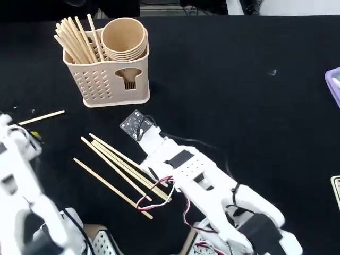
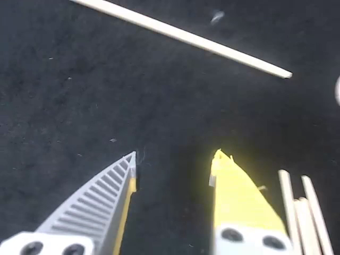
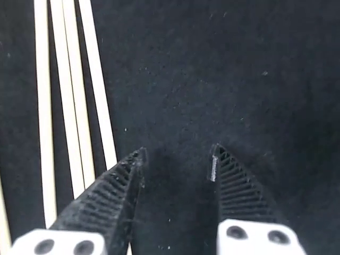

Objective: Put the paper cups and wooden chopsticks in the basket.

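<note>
2 white arms over 1 black table (image 1: 239,106), with much of the load already stowed.

Largest first, the right arm (image 1: 196,180): stretches from the near edge toward the middle and lies across the near ends of the loose chopsticks (image 1: 114,159), probably so as to pick from that bunch. At its tip, the right gripper (image 3: 178,154): jaws apart, nothing between them, above bare cloth. Sits just beside the bunch (image 3: 69,106) rather than around any stick, so calls for a small sideways shift before closing.

Next, the left arm (image 1: 18,180) at the near left corner. Carries the left gripper (image 2: 175,159), likewise spread and empty, hanging low over cloth. Faces the single chopstick (image 2: 186,37) but stays apart from it, with ends of the loose bunch (image 2: 303,212) just beside 1 finger. Looks placed to take the stray stick while the other arm handles the bunch.

Then the basket (image 1: 106,82), upright at the far left, well apart from both grippers. Holds a nested stack of paper cups (image 1: 124,37) in its right half, stacked to save room. Keeps the stowed chopsticks (image 1: 74,40) in its left half, leaning and fanned against the rim.

Smallest: the single chopstick (image 1: 42,117), flat on the cloth between basket and left arm. Seems to leave only sticks to move; thin and flat to the cloth, so likely hard to pinch cleanly.
</note>
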